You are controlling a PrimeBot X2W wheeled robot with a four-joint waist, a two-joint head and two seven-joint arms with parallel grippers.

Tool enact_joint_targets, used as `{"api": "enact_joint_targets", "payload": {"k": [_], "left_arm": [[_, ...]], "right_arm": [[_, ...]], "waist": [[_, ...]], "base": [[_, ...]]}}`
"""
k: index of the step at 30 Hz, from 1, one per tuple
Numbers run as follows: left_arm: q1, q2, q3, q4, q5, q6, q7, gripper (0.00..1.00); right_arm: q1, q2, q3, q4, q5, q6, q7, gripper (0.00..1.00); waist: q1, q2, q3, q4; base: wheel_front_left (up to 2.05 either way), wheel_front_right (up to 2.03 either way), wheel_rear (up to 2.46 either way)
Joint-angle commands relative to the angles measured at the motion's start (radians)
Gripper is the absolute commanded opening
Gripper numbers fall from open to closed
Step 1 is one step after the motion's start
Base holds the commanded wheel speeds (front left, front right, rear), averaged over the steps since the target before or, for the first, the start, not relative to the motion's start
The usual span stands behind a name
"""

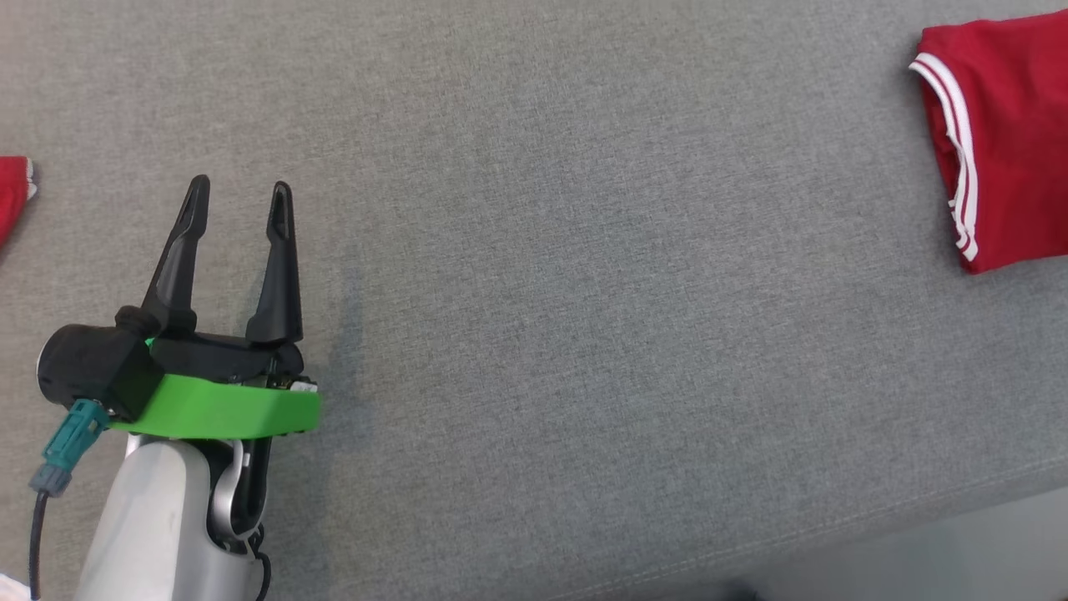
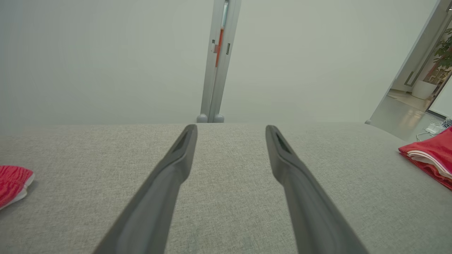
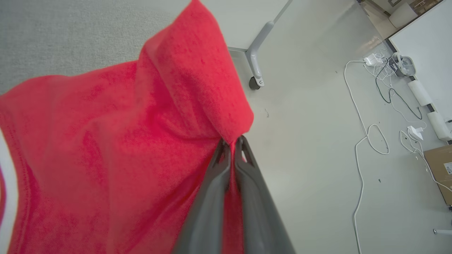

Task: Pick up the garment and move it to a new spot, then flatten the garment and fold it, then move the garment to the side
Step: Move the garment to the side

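Observation:
The garment (image 1: 1005,125) is red with white stripes and lies folded at the far right of the grey table (image 1: 584,292); it also shows in the left wrist view as the garment (image 2: 430,155) at the right edge. In the right wrist view my right gripper (image 3: 232,143) is shut on a pinched fold of the garment (image 3: 123,141), which rises into a peak over the fingers near the table's edge. My left gripper (image 1: 240,196) hovers open over bare table at the lower left, its fingers (image 2: 183,148) spread with nothing between them.
Another red cloth (image 1: 12,196) peeks in at the left edge, also seen as a red cloth (image 2: 12,183) in the left wrist view. The floor (image 3: 317,106) beside the table holds cables (image 3: 385,106) and a table leg (image 3: 257,56).

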Motion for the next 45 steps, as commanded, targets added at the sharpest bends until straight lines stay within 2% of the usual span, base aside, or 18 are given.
{"api": "enact_joint_targets", "payload": {"k": [1, 9, 14, 16, 17, 24, 31, 39, 45], "left_arm": [[-0.018, 0.016, 0.001, -0.006, 0.006, -0.002, 0.000, 1.00], [-0.042, 0.030, -0.020, -0.010, -0.002, -0.002, 0.000, 1.00], [-0.038, 0.028, -0.025, -0.002, -0.004, -0.002, 0.000, 1.00], [-0.031, 0.028, -0.027, 0.001, -0.006, -0.002, 0.000, 1.00], [-0.026, 0.027, -0.025, 0.003, -0.006, -0.002, 0.000, 1.00], [0.013, 0.012, -0.020, 0.019, -0.013, -0.002, 0.000, 1.00], [0.073, -0.020, -0.006, 0.047, -0.019, -0.002, 0.000, 1.00], [0.169, -0.049, 0.031, 0.104, -0.020, -0.002, 0.000, 1.00], [0.222, -0.053, 0.062, 0.133, -0.014, -0.002, 0.000, 1.00]], "right_arm": [[0.020, -0.001, -0.026, 0.006, -0.021, -0.002, -0.022, 0.00], [0.028, 0.026, -0.156, -0.032, -0.146, -0.002, -0.139, 0.00], [0.027, 0.040, -0.211, -0.053, -0.232, -0.002, -0.161, 0.00], [0.038, 0.046, -0.230, -0.062, -0.262, -0.002, -0.168, 0.45], [0.041, 0.053, -0.239, -0.065, -0.271, -0.002, -0.171, 1.00], [0.090, 0.097, -0.275, -0.102, -0.326, -0.002, -0.207, 1.00], [0.184, 0.165, -0.194, -0.197, -0.235, -0.002, -0.284, 1.00], [0.412, 0.299, -0.139, -0.390, -0.077, -0.002, -0.324, 1.00], [0.573, 0.398, -0.110, -0.544, -0.067, -0.002, -0.358, 1.00]], "waist": [[-0.0001, 0.0000, 0.060, -0.030], [-0.0001, 0.0000, 0.100, 0.004], [-0.0001, 0.0000, 0.096, 0.033], [-0.0001, 0.0000, 0.088, 0.042], [-0.0001, 0.0000, 0.084, 0.045], [-0.0001, 0.0000, 0.001, 0.062], [-0.0001, 0.0000, -0.136, 0.082], [-0.0001, 0.0000, -0.282, 0.098], [-0.0001, 0.0000, -0.340, 0.101]], "base": [[0.00, 0.00, 0.00], [0.00, 0.00, 0.00], [0.00, 0.00, 0.00], [0.00, 0.00, 0.00], [0.00, 0.00, 0.00], [0.00, 0.00, 0.00], [0.00, 0.00, 0.00], [0.00, 0.00, 0.00], [0.00, 0.00, 0.00]]}}
